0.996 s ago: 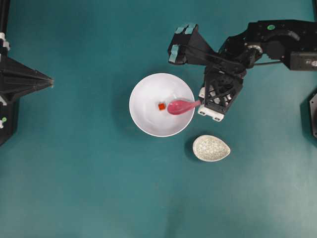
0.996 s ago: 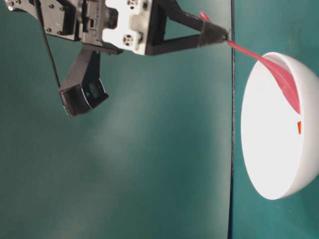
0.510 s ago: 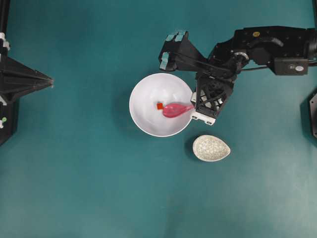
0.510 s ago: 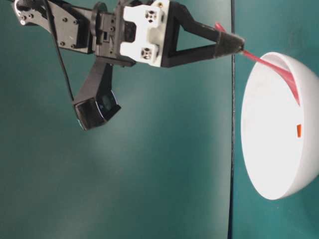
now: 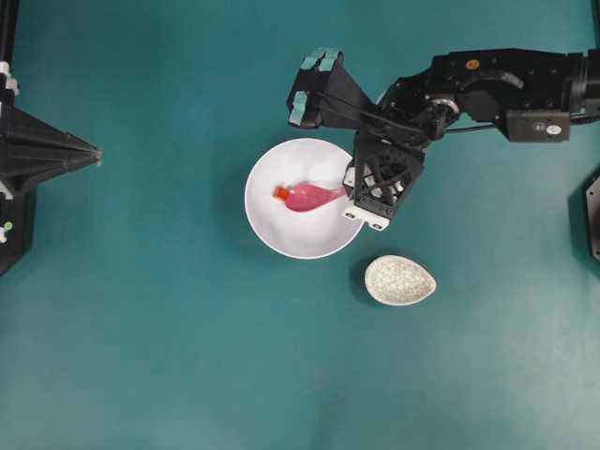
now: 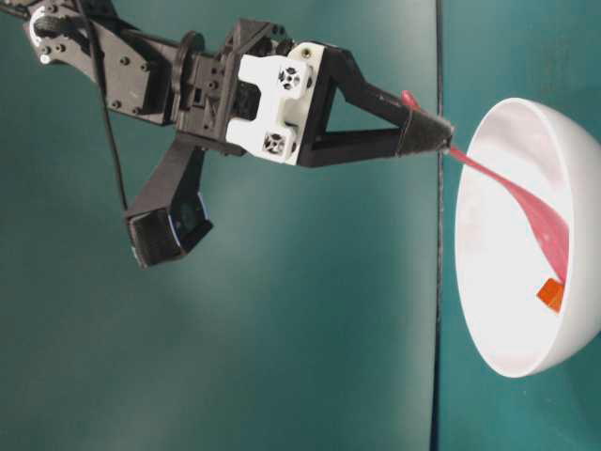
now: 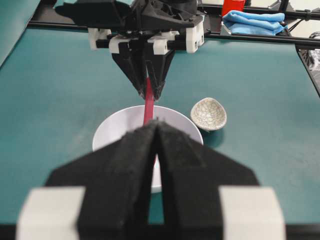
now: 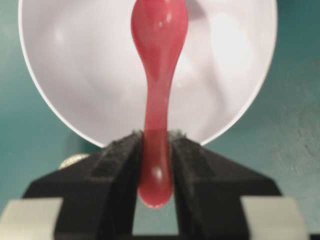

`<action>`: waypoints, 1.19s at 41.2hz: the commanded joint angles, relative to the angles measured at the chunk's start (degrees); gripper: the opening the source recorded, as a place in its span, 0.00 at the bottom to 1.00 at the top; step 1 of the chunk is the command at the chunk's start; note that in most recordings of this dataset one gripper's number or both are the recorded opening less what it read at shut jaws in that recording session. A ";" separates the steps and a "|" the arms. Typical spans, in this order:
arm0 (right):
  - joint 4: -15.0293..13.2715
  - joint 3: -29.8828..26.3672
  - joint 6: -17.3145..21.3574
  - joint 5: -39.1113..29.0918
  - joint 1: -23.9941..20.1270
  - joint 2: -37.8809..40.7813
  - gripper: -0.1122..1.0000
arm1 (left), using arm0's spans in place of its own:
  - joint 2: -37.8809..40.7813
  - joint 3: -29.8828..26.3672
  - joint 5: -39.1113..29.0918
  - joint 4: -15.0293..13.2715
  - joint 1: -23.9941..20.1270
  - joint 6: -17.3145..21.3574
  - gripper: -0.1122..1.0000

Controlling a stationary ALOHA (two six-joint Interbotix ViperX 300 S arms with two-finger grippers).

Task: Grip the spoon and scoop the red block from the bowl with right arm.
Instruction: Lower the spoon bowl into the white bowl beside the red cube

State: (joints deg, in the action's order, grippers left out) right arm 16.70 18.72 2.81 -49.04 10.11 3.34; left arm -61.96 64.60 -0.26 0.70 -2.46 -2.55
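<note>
**Right claw holds spoon by handle, scoop tip against red block in bowl**

The right claw [image 5: 352, 190] is clamped on the handle end of the spoon [image 5: 309, 196]. In the right wrist view the two black fingers [image 8: 120, 160] press the pink handle from both sides, with the rounded handle end poking out a little behind them. In the overhead view the claw sits at the right edge of the bowl [image 5: 272, 230], over the rim.

The spoon's long axis runs almost level across the overhead view, handle at the right in the claw, scoop pointing left toward the middle of the bowl. From table level the spoon [image 6: 535, 218] slopes down from the claw tips [image 6: 434, 136] over the rim and into the bowl [image 6: 507, 329], scoop lowest. The hollow of the scoop faces up in the right wrist view [image 8: 159, 30].

The red block [image 5: 281, 193] lies inside the bowl, left of centre in the overhead view, touching the far tip of the scoop. At table level the block [image 6: 551, 294] sits right at the end of the spoon, low on the bowl's inner wall. Whether it is in the scoop or just against its edge I cannot tell.

A small speckled dish [image 5: 400, 279] sits on the teal tabletop [image 5: 169, 356] near the bowl, below and right of it, not touching.

The left claw [image 5: 89, 153] is at the far left edge, well apart from the bowl, its fingers [image 7: 130, 155] pressed together on nothing.
</note>
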 commanded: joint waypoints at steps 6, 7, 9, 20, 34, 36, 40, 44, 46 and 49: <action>0.00 -1.67 0.18 2.37 -0.97 -0.79 0.33 | 0.62 -1.67 0.62 0.09 -0.18 0.53 0.10; 0.00 -1.58 0.18 2.72 -1.05 -0.70 0.33 | 0.62 -1.67 0.62 0.09 -0.18 0.62 0.10; 0.00 -1.49 0.18 3.34 -1.23 -0.79 0.33 | 0.62 -1.67 0.62 0.09 -0.18 0.62 0.10; 0.00 -1.32 0.09 5.80 -1.49 -0.79 0.33 | 0.62 -1.76 0.62 0.09 -0.18 0.62 0.10; -0.09 0.18 0.09 7.82 -1.49 -0.79 0.33 | 0.62 -1.67 0.62 0.09 -0.18 0.62 0.10; -0.09 0.53 0.09 8.26 -1.49 -0.79 0.33 | 0.62 -1.76 0.62 0.09 -0.18 0.53 0.10; -0.09 1.05 0.09 9.14 -1.49 -0.79 0.33 | 0.62 -1.76 0.62 0.09 -0.18 0.35 0.10; 0.00 1.41 0.09 9.32 -1.41 -0.79 0.33 | 0.62 -1.76 0.62 0.09 -0.18 0.18 0.10; 0.00 1.58 0.09 9.32 -1.49 -0.79 0.33 | 0.62 -1.76 0.62 0.09 -0.18 0.18 0.10; 0.00 1.85 0.09 9.49 -1.49 -0.97 0.33 | 0.62 -1.76 0.62 0.09 -0.18 0.18 0.10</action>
State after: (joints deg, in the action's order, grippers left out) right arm 16.70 21.01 2.72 -40.17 8.70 3.34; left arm -61.88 64.60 -0.35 0.62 -2.55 -2.46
